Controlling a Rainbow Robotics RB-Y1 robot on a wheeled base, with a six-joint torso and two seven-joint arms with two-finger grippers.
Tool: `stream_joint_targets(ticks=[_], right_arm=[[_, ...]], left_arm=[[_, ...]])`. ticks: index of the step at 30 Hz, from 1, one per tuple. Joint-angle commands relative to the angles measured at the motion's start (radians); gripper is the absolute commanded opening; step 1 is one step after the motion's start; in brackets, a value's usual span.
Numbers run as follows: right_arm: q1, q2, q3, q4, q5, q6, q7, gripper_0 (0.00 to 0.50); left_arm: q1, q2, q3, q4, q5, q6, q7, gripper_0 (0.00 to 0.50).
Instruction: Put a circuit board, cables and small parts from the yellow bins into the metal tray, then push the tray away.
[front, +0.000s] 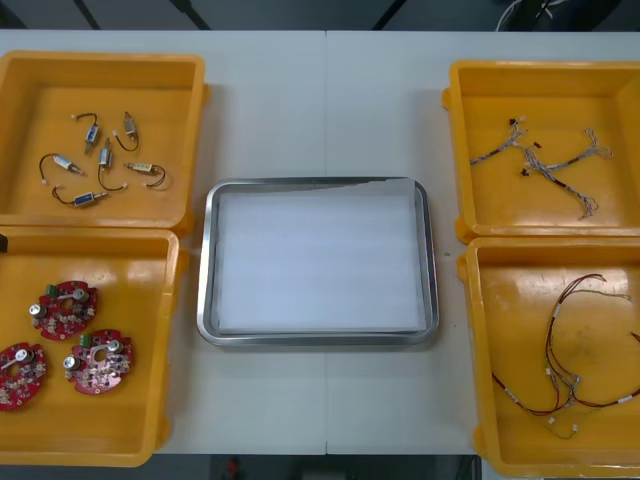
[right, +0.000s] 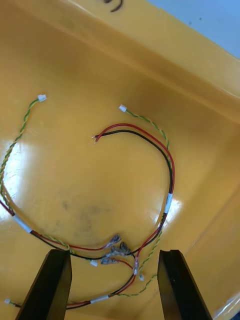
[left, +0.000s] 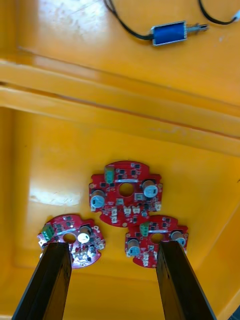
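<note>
The metal tray (front: 208, 270), white inside, lies at the middle of the table with nothing in it. Three round red circuit boards (front: 98, 360) lie in the near left yellow bin (front: 150, 290). My left gripper (left: 111, 245) hangs open above them: one board (left: 126, 192) lies just beyond the fingers, and two more (left: 70, 239) (left: 155, 239) lie by the fingertips. My right gripper (right: 115, 252) stands open over the red, black and yellow-green cables (right: 150, 150) in the near right bin (front: 480, 330). The cables' connector ends lie between its fingertips.
Several small metal parts (front: 100, 160) with black leads lie in the far left bin (front: 190, 110); one blue part (left: 170, 32) lies inside that bin's wall. Thin twisted cables (front: 545, 155) lie in the far right bin (front: 460, 120). Bare table runs between bins and tray.
</note>
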Motion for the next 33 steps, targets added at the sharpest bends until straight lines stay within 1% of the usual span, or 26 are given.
stream_joint_targets(ticks=[1,4,9,14,19,24,27,33], right_arm=[[0.084,0.039,-0.033,-0.029,0.026,-0.064,0.006,0.5],[0.107,0.058,-0.03,-0.029,0.04,-0.085,0.012,0.5],[0.121,0.096,-0.027,-0.028,0.065,-0.082,0.021,0.5],[0.136,0.122,-0.024,-0.018,0.071,-0.082,0.036,0.5],[0.144,0.141,-0.004,0.0,0.083,-0.097,0.05,0.5],[0.147,0.147,0.033,0.037,0.103,-0.146,0.061,0.5],[0.151,0.148,0.05,0.06,0.114,-0.174,0.068,0.5],[0.153,0.156,0.084,0.089,0.134,-0.205,0.088,0.5]], left_arm=[[0.073,0.053,0.061,-0.002,0.0,-0.027,-0.055,0.5],[0.109,0.053,0.067,-0.002,-0.011,-0.049,-0.064,0.5],[0.179,0.056,0.067,-0.005,-0.032,-0.115,-0.078,0.5],[0.253,0.056,0.067,-0.014,-0.049,-0.185,-0.093,0.5],[0.302,0.056,0.067,-0.016,-0.069,-0.234,-0.107,0.5],[0.319,0.054,0.063,-0.016,-0.094,-0.248,-0.127,0.5],[0.319,0.056,0.04,-0.014,-0.108,-0.267,-0.139,0.5],[0.314,0.061,-0.042,-0.012,-0.152,-0.348,-0.153,0.5]])
